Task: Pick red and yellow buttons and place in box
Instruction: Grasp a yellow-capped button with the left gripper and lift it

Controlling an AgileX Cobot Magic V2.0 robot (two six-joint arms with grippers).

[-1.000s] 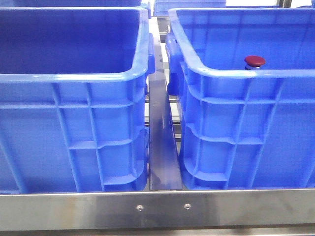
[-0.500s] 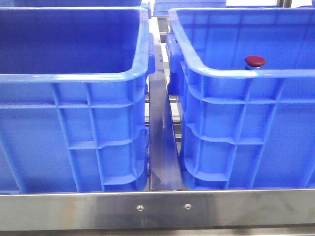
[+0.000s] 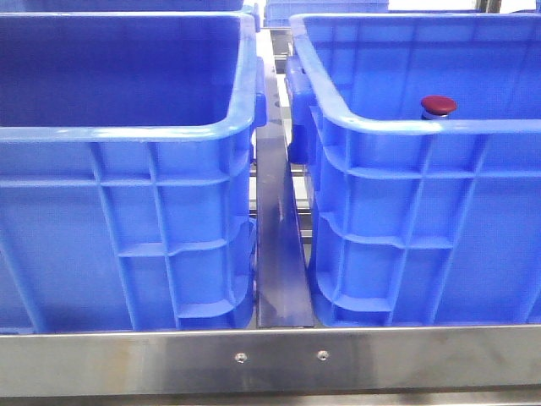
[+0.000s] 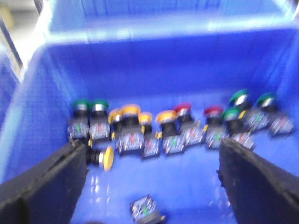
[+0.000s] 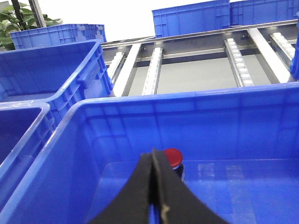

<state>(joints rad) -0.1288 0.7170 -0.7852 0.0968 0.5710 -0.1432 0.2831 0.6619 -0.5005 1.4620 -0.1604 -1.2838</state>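
Two bright blue ribbed plastic crates sit side by side behind a brushed steel rail point(image 3: 270, 359) with two screws, the left crate point(image 3: 127, 211) and the box point(image 3: 423, 211) at right parted by a narrow steel channel. No readable writing or label shows anywhere. In the left wrist view, the left gripper point(image 4: 152, 182) hangs with its black, rough-edged jaws spread wide and nothing between them, over the floor of a blue crate point(image 4: 28, 116); just ahead of the jaws one loose button block point(image 4: 146, 212) lies alone, a yellow button point(image 4: 103, 157) lies tipped on its side near one jaw, and beyond them a blurred row of buttons point(image 4: 177, 130) stands along the far wall, with green, yellow-orange and red caps on clear-grey bodies. In the right wrist view, the right gripper point(image 5: 154, 186) has its black jaws pressed together, empty, above the box; just past their tips a single red button point(image 5: 173, 158), its dark red domed cap round and smooth, stands on the box floor by the far wall. Farther off lie steel roller rails point(image 5: 233, 56) and more blue crates point(image 5: 201, 18).
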